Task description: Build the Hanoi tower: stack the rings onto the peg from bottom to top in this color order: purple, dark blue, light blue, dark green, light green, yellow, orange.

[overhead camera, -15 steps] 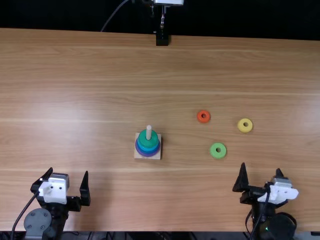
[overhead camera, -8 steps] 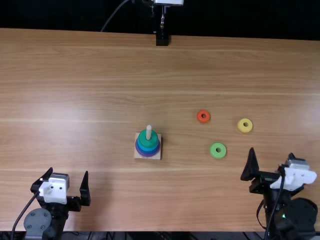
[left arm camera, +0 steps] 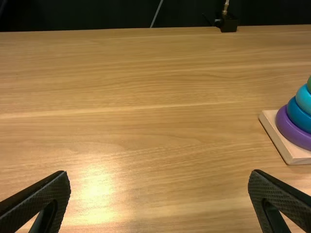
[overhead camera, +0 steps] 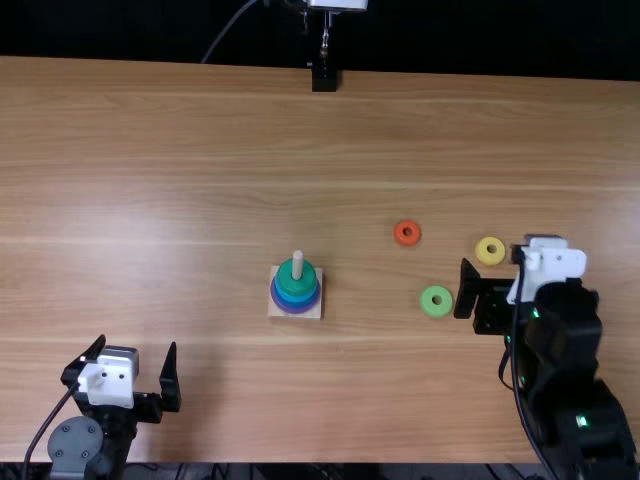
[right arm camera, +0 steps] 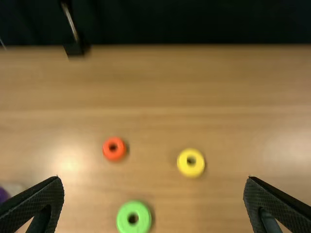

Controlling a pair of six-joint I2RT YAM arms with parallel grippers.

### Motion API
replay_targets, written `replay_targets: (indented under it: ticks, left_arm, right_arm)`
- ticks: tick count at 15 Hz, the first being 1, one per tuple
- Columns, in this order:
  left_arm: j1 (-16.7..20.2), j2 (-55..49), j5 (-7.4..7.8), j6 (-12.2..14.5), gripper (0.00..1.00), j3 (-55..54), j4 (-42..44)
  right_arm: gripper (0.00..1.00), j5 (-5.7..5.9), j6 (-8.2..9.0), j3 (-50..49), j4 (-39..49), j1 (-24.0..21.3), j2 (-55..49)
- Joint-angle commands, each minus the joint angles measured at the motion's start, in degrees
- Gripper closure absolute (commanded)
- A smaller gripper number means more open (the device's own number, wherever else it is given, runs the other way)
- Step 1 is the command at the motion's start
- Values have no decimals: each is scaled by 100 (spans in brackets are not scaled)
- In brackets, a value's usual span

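In the top view the wooden base [overhead camera: 310, 312] holds the peg [overhead camera: 297, 264], stacked upward with purple, dark blue, light blue and dark green [overhead camera: 296, 284] rings. Loose on the table lie the light green ring [overhead camera: 436, 301], yellow ring [overhead camera: 490, 251] and orange ring [overhead camera: 407, 233]. My left gripper [overhead camera: 137, 345] is open and holds nothing at the near left. My right gripper [overhead camera: 496, 262] is close to the yellow ring and right of the light green one. In the right wrist view my right gripper [right arm camera: 153, 179] stands open above the table; in the left wrist view my left gripper [left arm camera: 159, 174] has its fingers apart.
A black stand [overhead camera: 324, 78] is at the table's far edge, with a thin cable beside it. The wooden table [overhead camera: 180, 150] stretches between the arms and that far edge.
My right gripper first shifted right, then moved far forward and back left, up to the yellow and light green rings. The left arm and the rings have kept still.
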Motion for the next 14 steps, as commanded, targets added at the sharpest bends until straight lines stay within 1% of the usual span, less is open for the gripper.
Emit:
replay_targets:
  ticks: [1, 3, 4, 5, 6, 7, 8, 9, 14]
  left_arm:
    - [57, -67, 137, 71, 0, -663, -225]
    - [57, -67, 147, 71, 0, -663, -225]
    - [57, -67, 147, 71, 0, -663, -225]
    - [57, -67, 147, 71, 0, -663, -225]
    - [57, -67, 147, 71, 0, -663, -225]
    - [57, -67, 147, 71, 0, -663, -225]
    - [57, -67, 147, 71, 0, -663, -225]
    - [57, -67, 137, 71, 0, -663, -225]
    - [57, -67, 137, 71, 0, -663, -225]
  right_arm:
    - [0, 109, 63, 383, -222, 84, 520]
    - [0, 56, 73, 832, -665, 84, 1426]
    - [0, 46, 252, 946, -770, 84, 1760]
    - [0, 14, 590, 1025, -791, 93, 2041]
    - [0, -60, 822, 1060, -791, 93, 2278]
    - [0, -271, 906, 1086, -781, 93, 2498]
    - [0, -461, 938, 1086, -781, 93, 2683]
    - [0, -513, 948, 1086, -770, 93, 2858]
    - [0, -513, 948, 1139, -781, 76, 3755]
